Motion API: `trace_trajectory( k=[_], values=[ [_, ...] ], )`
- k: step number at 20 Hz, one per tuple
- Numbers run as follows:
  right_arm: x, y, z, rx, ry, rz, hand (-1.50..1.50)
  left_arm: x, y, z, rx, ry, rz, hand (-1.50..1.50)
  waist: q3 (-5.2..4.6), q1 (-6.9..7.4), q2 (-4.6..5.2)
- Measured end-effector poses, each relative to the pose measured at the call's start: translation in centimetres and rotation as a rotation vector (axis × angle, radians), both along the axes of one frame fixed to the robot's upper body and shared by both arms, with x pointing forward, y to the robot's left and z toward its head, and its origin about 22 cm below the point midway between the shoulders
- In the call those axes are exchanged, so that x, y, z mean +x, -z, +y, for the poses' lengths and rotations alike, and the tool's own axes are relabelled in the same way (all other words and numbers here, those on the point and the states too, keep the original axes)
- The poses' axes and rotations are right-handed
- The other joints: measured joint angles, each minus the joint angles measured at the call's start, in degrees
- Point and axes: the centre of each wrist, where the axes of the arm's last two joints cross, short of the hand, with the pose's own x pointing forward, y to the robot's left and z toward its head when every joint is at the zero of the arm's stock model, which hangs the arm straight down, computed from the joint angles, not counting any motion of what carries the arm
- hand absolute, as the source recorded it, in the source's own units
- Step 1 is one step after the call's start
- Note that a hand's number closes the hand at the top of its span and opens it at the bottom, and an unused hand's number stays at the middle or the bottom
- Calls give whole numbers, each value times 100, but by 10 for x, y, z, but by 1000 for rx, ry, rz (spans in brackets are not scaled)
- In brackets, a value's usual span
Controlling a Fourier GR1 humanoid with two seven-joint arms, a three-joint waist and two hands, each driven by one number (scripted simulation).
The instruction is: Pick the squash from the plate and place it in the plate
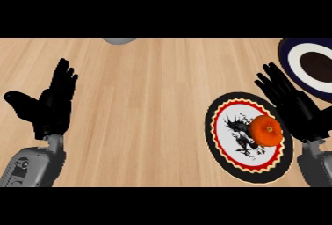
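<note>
An orange squash [266,130] lies on the right half of a plate [224,140] with a black rim, a red and yellow ring and a dark drawing in its white middle. My right hand [295,107] is just right of the squash, fingers straight and pointing up and to the left, close to it but not curled round it. A second plate [298,57], dark blue with a white ring and a dark centre, sits at the upper right edge, partly cut off. My left hand [48,105] rests open at the left, fingers up.
A grey rounded object [119,40] shows at the top edge, mostly cut off. Bare wooden counter [149,110] stretches between my two hands.
</note>
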Motion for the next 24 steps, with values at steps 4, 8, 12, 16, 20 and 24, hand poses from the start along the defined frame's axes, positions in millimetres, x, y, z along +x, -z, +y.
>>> trace_trajectory(
  k=[4, 8, 12, 16, 20, 24],
  values=[
    [16, -13, 2, 10, -239, -44, 150, 0, 8, 0, 47, 48, 39, 0, -93, 161, -16],
    [27, -68, 7, -179, -495, -249, -150, -4, 21, 2, 79, 95, 104, 0, -150, 313, -94],
    [39, -48, -39, -115, -509, -325, -150, -7, 29, 10, 87, 142, 149, 0, -142, 308, -14],
    [42, -32, -69, -138, -621, -337, -150, -8, 37, 18, 86, 162, 165, 0, -136, 320, 26],
    [43, -44, -78, -299, -660, -359, -150, -7, 40, 21, 85, 176, 178, 0, -132, 304, 14],
    [44, -46, -80, -454, -681, -378, -150, -5, 44, 25, 84, 180, 181, 0, -136, 299, 6]
  ],
)
